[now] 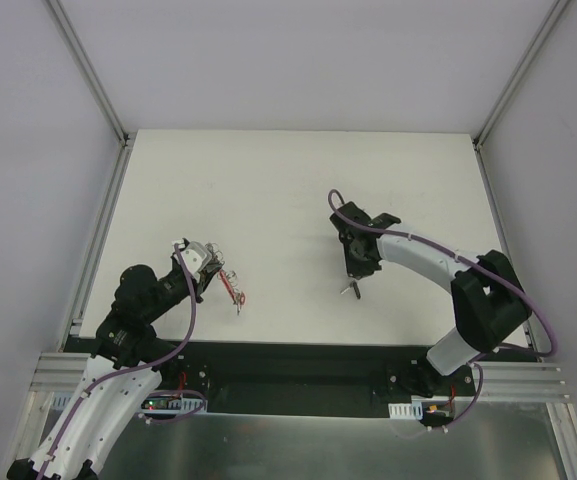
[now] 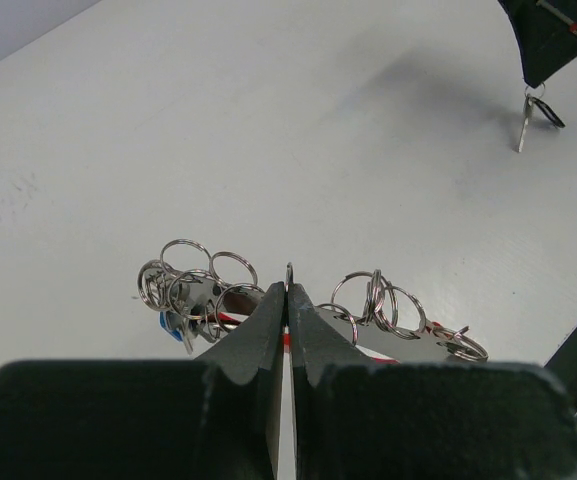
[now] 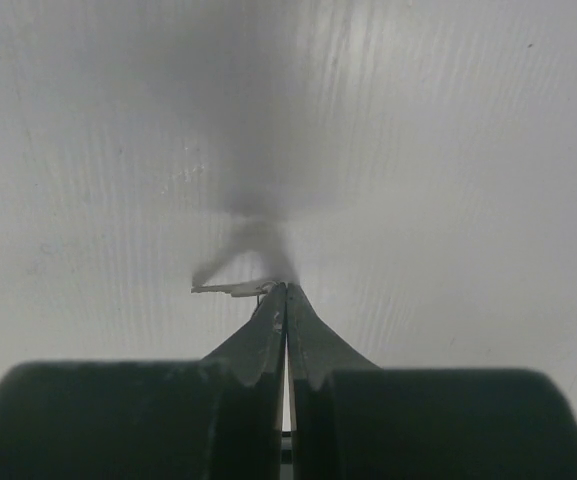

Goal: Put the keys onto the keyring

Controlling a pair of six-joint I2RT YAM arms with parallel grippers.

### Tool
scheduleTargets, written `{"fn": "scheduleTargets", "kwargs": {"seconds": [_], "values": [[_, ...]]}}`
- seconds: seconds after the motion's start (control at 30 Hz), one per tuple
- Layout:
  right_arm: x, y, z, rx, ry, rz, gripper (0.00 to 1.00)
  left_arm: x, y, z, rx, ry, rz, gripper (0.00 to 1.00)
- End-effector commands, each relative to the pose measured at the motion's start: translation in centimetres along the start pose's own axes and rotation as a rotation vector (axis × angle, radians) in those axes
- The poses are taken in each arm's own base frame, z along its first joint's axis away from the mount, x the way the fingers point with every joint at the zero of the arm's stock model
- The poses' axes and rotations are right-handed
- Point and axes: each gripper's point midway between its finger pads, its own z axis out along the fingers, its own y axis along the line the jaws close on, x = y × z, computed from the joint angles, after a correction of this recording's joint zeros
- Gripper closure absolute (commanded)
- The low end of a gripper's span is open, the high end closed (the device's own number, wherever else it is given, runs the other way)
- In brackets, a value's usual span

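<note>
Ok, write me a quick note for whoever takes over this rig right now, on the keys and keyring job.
Left tool: shut on a ring of the keyring, with the bunch spread to either side of its fingers.
Right tool: shut on a small ring with two keys, one silver and one black, hanging from its tip over the table.
The two tools are well apart, with bare table between them.
Done: keyring and keys are each gripped.
Left: bring the keys to the keyring and thread them on.
A blue head shows in the bunch; I cannot tell whether it is threaded.
</note>
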Motion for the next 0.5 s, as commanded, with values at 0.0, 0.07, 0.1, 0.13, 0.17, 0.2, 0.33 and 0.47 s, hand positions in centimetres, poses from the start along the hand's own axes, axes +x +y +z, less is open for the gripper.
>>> {"fn": "scheduleTargets", "kwargs": {"seconds": [0.0, 0.07, 0.1, 0.13, 0.17, 0.2, 0.33, 0.47], "values": [[2.3, 2.2, -0.5, -0.034, 0.074, -0.025, 0.99, -2.4, 0.1, -0.1, 0.002, -0.077, 0.023, 1.0], [3.0, 3.3, -0.2, -0.053, 0.111, -0.027, 0.99, -2.3, 0.1, -0.1, 0.005, -0.076, 0.025, 1.0], [3.5, 3.9, -0.1, -0.064, 0.124, -0.036, 0.99, -2.3, 0.0, -0.1, 0.006, -0.076, 0.023, 1.0], [3.6, 4.7, -0.1, -0.086, 0.135, -0.027, 0.99, -2.4, 0.0, -0.1, 0.009, -0.078, 0.024, 1.0], [4.1, 5.1, 0.2, -0.088, 0.154, -0.032, 0.99, -2.4, 0.0, -0.1, 0.009, -0.079, 0.024, 1.0], [4.3, 5.6, 0.2, -0.096, 0.162, -0.035, 0.99, -2.4, -0.1, -0.2, 0.01, -0.081, 0.023, 1.0], [4.6, 7.2, 0.6, -0.109, 0.211, -0.014, 0.99, -2.4, -0.1, -0.1, 0.012, -0.078, 0.022, 1.0], [3.5, 8.1, 0.7, -0.116, 0.205, 0.005, 0.99, -2.3, -0.1, -0.1, 0.014, -0.076, 0.021, 1.0]]}}
